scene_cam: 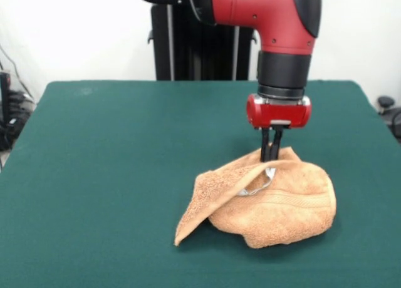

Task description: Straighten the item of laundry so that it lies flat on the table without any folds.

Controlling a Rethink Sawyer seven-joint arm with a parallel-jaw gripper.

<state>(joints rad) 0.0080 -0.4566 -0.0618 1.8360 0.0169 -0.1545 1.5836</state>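
- The table (113,150) is the largest thing we see, a dark green top, and the towel (276,206) sits on its near-right part, well away from the far edge where the pedestal stands.
- The red and black arm (282,31) comes down from above the towel's far edge, so the towel's bulk lies on the camera's side of the end effector rather than behind it.
- The towel is our landmark: it is bunched and folded over itself, with its long axis running roughly left to right and one pointed flap reaching off its near-left corner onto the table.
- The end effector (271,151) stands upright at the towel's far rim, its dark fingers drawn close together and, as we judge it, pinching a raised ridge of cloth there.
- A small white-grey label (262,183) shows just below the end effector, tucked under the folded-over edge.
- We judge that the coming move turns on drawing that far edge away from the bulk.
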